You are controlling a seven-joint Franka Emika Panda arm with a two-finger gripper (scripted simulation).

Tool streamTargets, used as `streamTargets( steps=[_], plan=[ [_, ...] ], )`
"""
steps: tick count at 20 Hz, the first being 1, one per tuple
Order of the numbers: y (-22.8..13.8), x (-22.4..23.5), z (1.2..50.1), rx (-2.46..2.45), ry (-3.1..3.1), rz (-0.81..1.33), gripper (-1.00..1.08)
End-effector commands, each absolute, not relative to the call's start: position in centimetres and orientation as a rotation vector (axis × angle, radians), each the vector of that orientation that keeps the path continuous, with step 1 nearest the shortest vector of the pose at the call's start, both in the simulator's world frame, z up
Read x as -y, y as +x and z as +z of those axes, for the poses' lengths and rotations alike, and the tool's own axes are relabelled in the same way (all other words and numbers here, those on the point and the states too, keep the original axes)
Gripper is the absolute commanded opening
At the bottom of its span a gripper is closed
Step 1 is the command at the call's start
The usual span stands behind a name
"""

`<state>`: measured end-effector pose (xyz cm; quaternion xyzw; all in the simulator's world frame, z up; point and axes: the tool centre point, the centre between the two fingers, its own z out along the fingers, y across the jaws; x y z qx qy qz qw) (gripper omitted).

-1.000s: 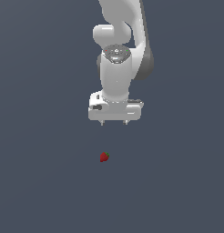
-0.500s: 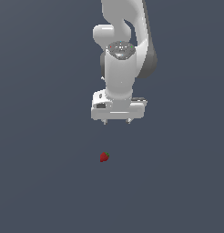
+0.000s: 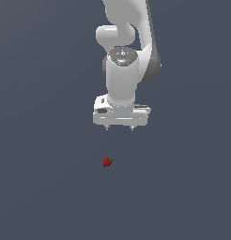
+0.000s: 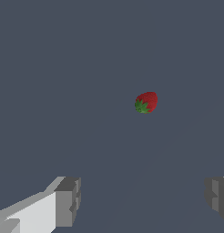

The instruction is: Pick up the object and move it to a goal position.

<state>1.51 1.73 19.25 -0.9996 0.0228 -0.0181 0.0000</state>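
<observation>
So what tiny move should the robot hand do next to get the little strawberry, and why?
Probably shift toward the exterior view's left and start lowering. The gripper is open and holds nothing, and the strawberry lies apart from it, below and a bit to that side. In the wrist view the strawberry is not between the fingers.

Red strawberry [image 4: 147,101] with a green leafy top; white gripper [image 3: 119,127], grey fingertips [image 4: 68,202]; plain slate-grey ground [image 3: 42,178]
</observation>
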Motion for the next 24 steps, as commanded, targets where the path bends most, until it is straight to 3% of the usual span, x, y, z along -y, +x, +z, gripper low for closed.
streamTargets(
  steps=[1,24],
  plan=[
    [1.8,-1.6,18.9,-0.140,-3.135,-0.053,1.00],
    [5.9,1.0,13.5,-1.141,-2.908,-0.010,1.00]
  ],
)
